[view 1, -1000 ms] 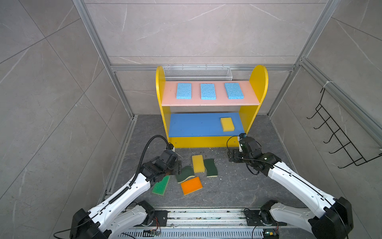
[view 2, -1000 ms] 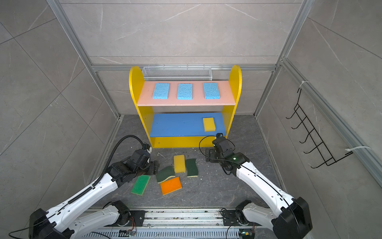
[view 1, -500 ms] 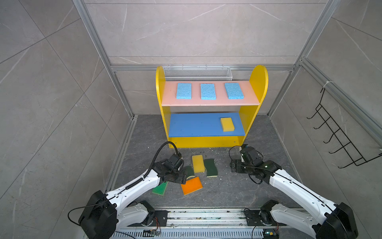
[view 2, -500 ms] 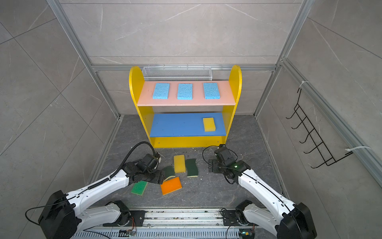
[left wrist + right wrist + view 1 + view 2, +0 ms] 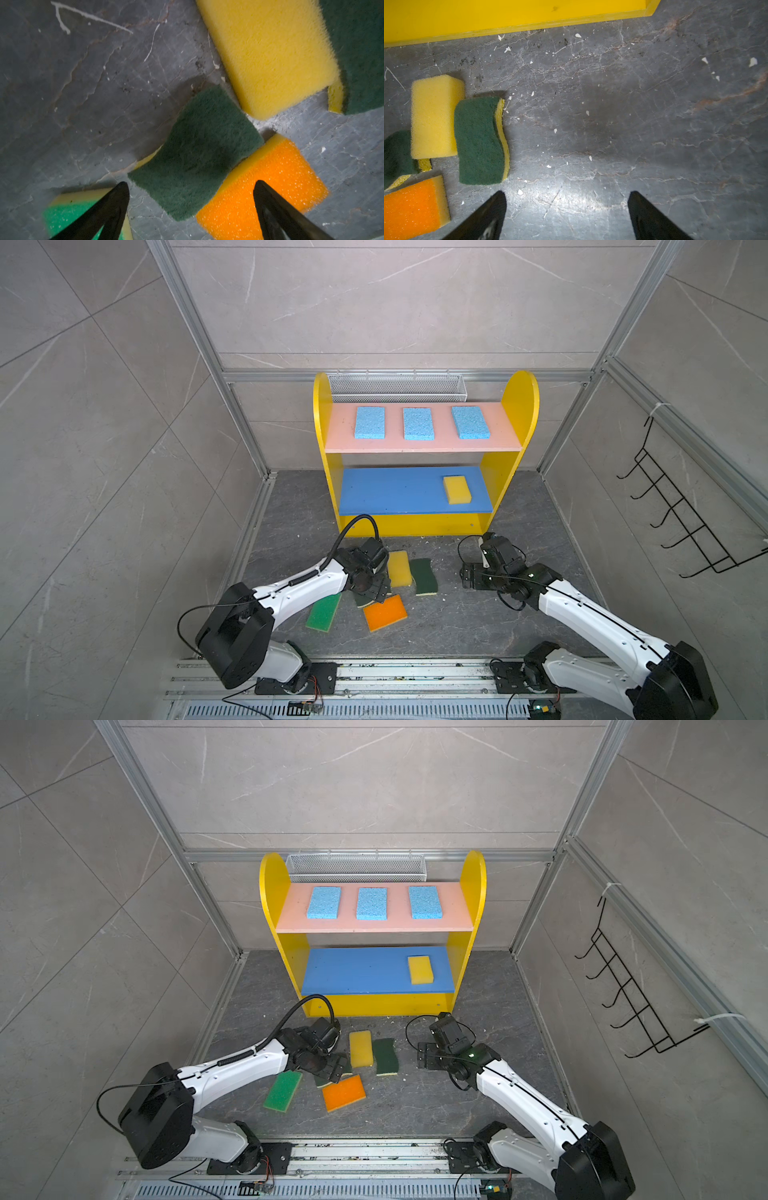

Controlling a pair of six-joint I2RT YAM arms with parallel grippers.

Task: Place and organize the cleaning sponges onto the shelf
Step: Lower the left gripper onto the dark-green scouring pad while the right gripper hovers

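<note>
**Closely Packed Sponges: Grasp Hazards Noted**

Judged a double pick the likeliest fault. Found left gripper (image 5: 190,184) spread wide and empty, poised directly over a dark-green wavy sponge (image 5: 199,149), with one jaw above the bright green sponge (image 5: 323,612) and the other above the orange sponge (image 5: 385,612). Saw orange and dark-green foam touching along one edge; could not tell which lay on top. Expected a straight descent to pinch a neighbour as well, or to shove the orange sponge aside. Rated the soft foam as prone to squash and spring out of a shallow grip.

Logged further right, on the floor (image 5: 633,124) before the shelf (image 5: 415,524), a yellow sponge (image 5: 400,568) and a second dark-green sponge (image 5: 424,576), side by side and touching. Noted right gripper (image 5: 566,194) likewise wide apart and holding nothing, above bare floor just beside that second dark-green sponge.

Recorded three light blue sponges (image 5: 418,423) in a row on the pink board (image 5: 415,445) and a shelved yellow sponge (image 5: 456,489) at the right end of the blue board (image 5: 386,489). Flagged the pink board as an overhang: low approach required, with a knock against its front edge possible. Dismissed the wire-mesh basket (image 5: 397,386) behind and the black hook rack (image 5: 681,514) on the right wall as well apart, no obstruction.
</note>
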